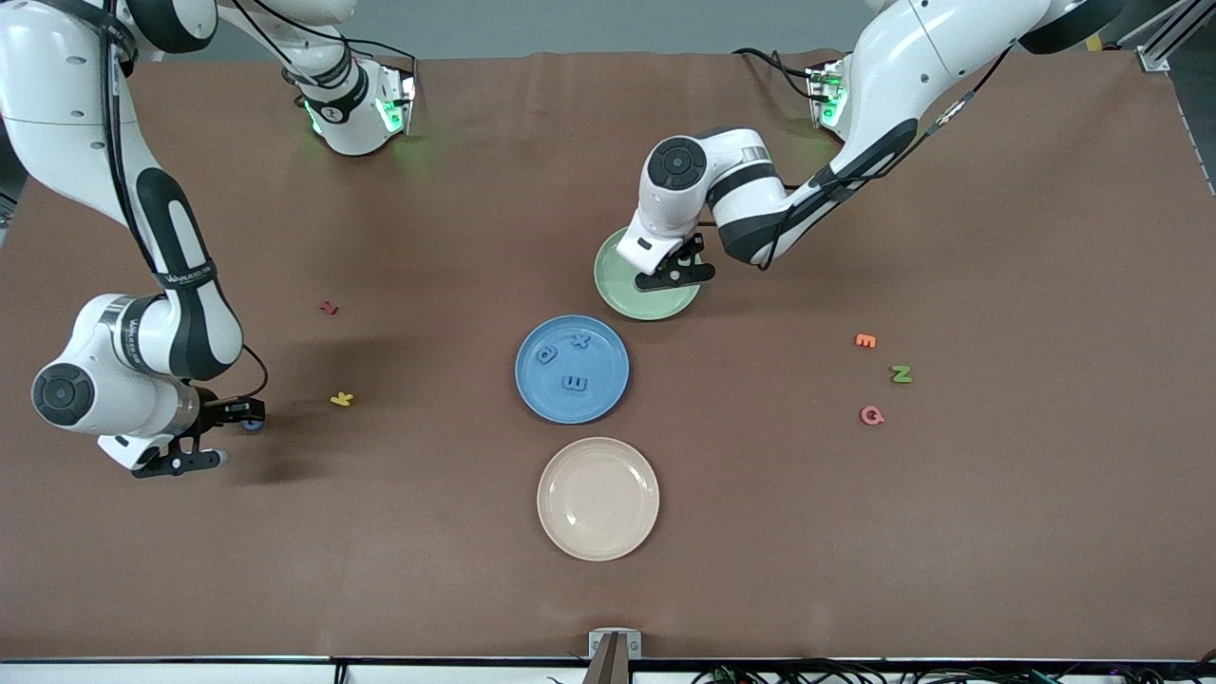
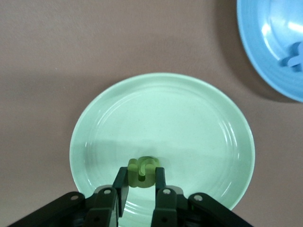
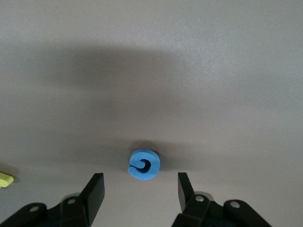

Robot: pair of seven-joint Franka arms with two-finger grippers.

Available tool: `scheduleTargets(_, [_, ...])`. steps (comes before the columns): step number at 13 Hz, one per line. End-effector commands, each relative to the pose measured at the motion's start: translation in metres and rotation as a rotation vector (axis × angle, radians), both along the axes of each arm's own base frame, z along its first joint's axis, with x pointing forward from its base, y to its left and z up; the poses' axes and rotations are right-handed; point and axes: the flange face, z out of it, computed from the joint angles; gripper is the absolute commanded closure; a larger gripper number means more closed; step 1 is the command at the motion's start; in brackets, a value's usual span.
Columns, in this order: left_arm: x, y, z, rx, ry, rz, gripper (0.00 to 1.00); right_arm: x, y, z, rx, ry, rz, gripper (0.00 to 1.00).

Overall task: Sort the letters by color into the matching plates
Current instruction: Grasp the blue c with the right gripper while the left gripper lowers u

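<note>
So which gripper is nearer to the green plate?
Left. The left gripper hangs over the green plate, shut on a green letter; the right gripper straddles a blue letter at its own end.

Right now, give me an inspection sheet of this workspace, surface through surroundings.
Surface: brown table, flat, no spills seen.
Job's things: blue plate holds three blue letters; green plate sits just farther from the front camera; green N lies loose toward the left arm's end.
Clutter: cream plate; yellow letter, red letter, orange letter, pink letter on the table.
Pincers: left pincer shut on a green letter over the green plate; right pincer open, straddling a blue letter on the table.
Cables: bundle along the front edge.
Surroundings: grey floor, a metal frame at the far right corner.
</note>
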Motion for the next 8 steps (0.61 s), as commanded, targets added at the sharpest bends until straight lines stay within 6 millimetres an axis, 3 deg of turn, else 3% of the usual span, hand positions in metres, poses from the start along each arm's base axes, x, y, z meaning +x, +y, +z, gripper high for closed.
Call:
scheduleTargets(1, [-0.004, -0.007, -0.005, -0.001, 0.018, 0.010, 0.99, -0.002, -0.006, -0.005, 0.012, 0.001, 0.010, 0.29])
scheduleTargets(8, [-0.014, -0.013, -0.031, 0.038, 0.012, 0.012, 0.98, -0.002, -0.009, -0.022, 0.018, -0.003, 0.017, 0.32])
